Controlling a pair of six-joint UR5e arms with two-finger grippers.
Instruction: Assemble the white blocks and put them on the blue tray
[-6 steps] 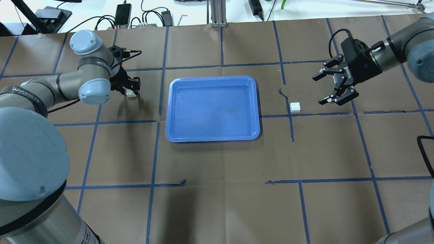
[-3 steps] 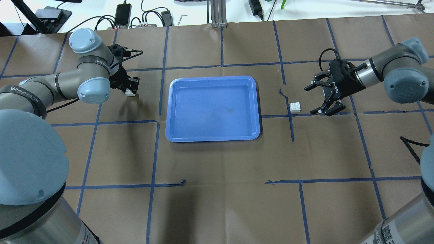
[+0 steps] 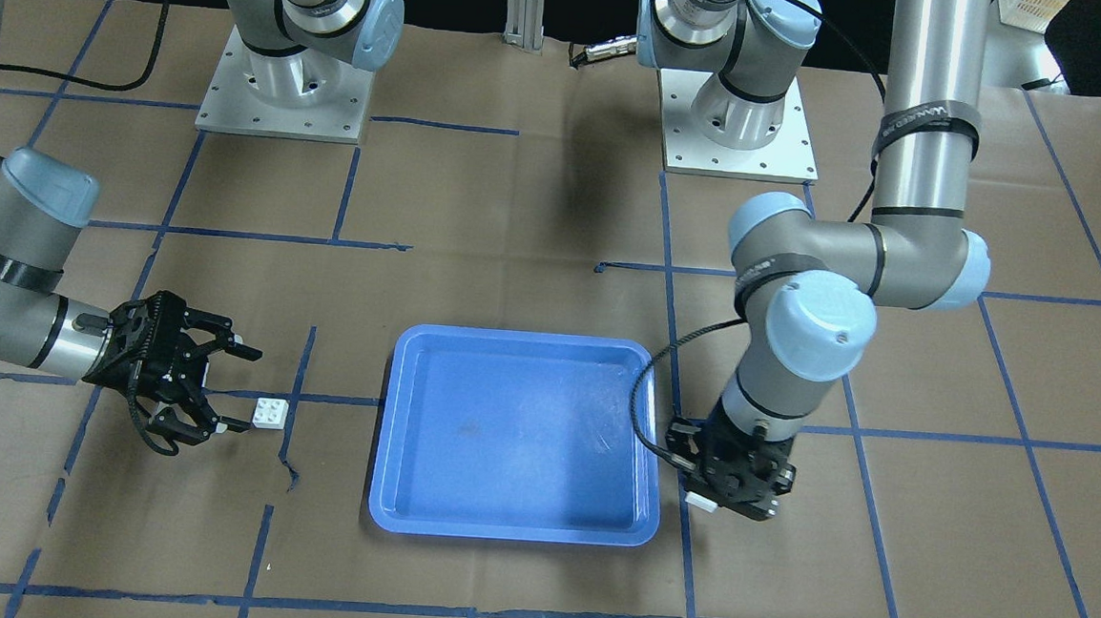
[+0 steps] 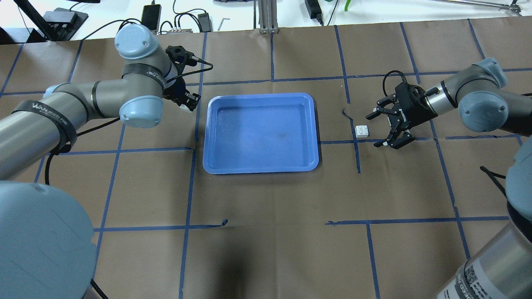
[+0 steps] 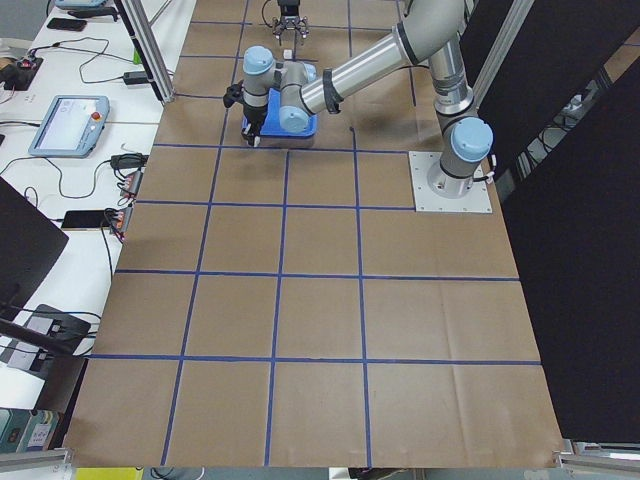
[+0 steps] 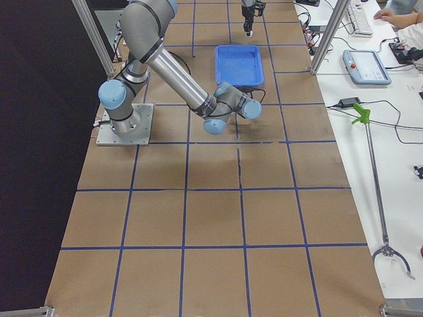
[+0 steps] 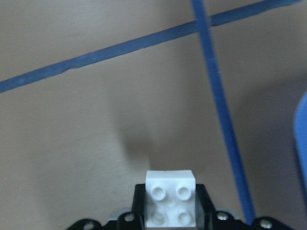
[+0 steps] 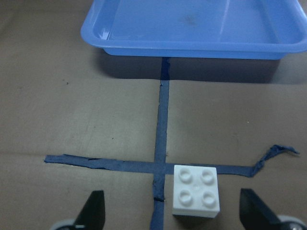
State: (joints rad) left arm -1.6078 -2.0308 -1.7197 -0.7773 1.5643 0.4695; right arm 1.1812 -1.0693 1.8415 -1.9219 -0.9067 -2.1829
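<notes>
The blue tray (image 4: 261, 132) lies empty at mid-table; it also shows in the front view (image 3: 516, 435) and the right wrist view (image 8: 196, 26). My left gripper (image 4: 187, 101) is shut on a white block (image 7: 171, 196) and holds it above the table by the tray's far left corner; the block peeks out in the front view (image 3: 699, 503). The other white block (image 4: 362, 131) lies on the table right of the tray, on a blue tape cross (image 8: 196, 190). My right gripper (image 4: 379, 128) is open, low, just right of that block, facing it; in the front view this gripper (image 3: 235, 390) is beside the block (image 3: 270, 413).
Blue tape lines (image 4: 357, 149) grid the brown table cover. Cables and devices (image 4: 174, 23) lie beyond the far edge. The arm bases (image 3: 744, 120) stand at the robot's side.
My left gripper has lifted its white block off the table and carried it right, toward the tray's far left corner. My right gripper has come down, close to the other block.
</notes>
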